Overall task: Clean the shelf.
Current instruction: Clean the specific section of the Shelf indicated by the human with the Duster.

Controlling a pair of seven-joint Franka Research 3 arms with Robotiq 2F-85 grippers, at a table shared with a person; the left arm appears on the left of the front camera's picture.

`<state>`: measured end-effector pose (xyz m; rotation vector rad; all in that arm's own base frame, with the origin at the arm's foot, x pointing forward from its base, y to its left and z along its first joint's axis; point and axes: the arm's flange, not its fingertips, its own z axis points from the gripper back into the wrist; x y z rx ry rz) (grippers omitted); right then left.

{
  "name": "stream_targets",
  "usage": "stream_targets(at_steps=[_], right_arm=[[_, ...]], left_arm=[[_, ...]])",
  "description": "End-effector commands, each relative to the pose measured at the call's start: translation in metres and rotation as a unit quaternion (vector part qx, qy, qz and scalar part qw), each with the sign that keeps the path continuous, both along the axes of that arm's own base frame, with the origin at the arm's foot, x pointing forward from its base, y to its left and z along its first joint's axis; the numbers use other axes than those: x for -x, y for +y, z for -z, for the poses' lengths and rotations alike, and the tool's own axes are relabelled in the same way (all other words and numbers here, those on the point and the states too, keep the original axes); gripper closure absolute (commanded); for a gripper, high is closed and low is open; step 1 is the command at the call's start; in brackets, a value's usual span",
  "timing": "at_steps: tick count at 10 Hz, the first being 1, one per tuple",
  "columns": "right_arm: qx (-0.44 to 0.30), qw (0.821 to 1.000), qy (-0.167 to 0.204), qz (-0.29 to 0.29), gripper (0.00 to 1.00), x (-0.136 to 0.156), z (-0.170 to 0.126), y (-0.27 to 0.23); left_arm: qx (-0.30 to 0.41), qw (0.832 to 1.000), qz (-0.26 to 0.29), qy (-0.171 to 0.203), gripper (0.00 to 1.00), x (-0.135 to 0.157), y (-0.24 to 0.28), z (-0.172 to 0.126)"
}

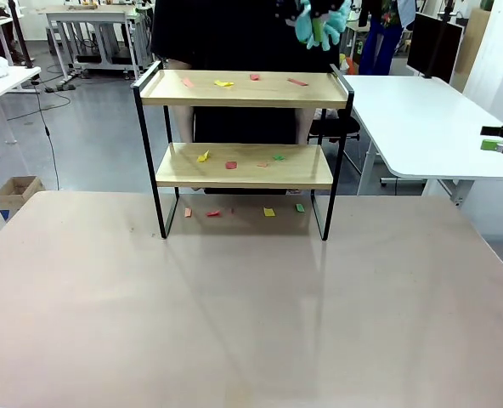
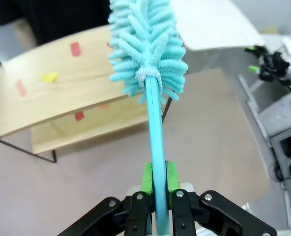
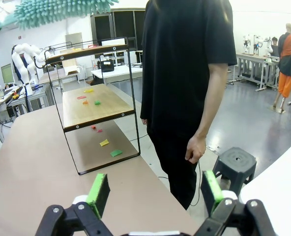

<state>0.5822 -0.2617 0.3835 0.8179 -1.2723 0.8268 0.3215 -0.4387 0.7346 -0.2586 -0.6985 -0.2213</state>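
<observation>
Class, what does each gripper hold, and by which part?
The left gripper pinches the turquoise duster low on its thin handle. The right gripper is open, holding nothing.

- The left gripper (image 2: 159, 179), black with green pads (image 2: 147, 178), is squeezed tight on the thin stick of a blue-green fluffy duster (image 2: 148, 44).
- The stick goes straight up from the pads, with the fluffy head at the top of the picture.
- Behind the duster stands the shelf (image 2: 62, 98), two light wooden boards in a thin black metal frame.
- On the top board lie small paper bits: a red one (image 2: 75, 48), a yellow one (image 2: 49, 77) and a pinkish one (image 2: 21, 87).
- Another red bit (image 2: 79, 115) lies on the lower board.
- The shelf stands on a big light brown table (image 2: 209, 137).
- A white table (image 2: 209, 24) is farther off.
- The right gripper (image 2: 254, 59) is far off, its green pads apart.
</observation>
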Motion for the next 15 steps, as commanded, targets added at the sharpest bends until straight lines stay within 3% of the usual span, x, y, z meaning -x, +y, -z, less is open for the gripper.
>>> stream_targets(at_steps=[1,8,12,15], right_arm=[[0.001,1.0,-0.003,-0.002,0.0,-0.001,-0.003,0.003],[0.001,1.0,-0.003,-0.002,0.0,-0.001,-0.003,0.003],[0.001,1.0,-0.003,-0.002,0.0,-0.001,-0.003,0.003],[0.001,1.0,-0.003,-0.002,0.0,-0.001,-0.003,0.003]], left_arm=[[0.034,0.999,-0.04,0.009,0.87,-0.015,-0.023,-0.003],[0.09,0.99,-0.103,0.043,0.87,-0.033,-0.048,0.046],[0.082,0.99,-0.089,0.067,0.87,-0.044,-0.054,0.07],[0.074,0.986,-0.091,0.12,0.87,-0.053,-0.05,0.074]])
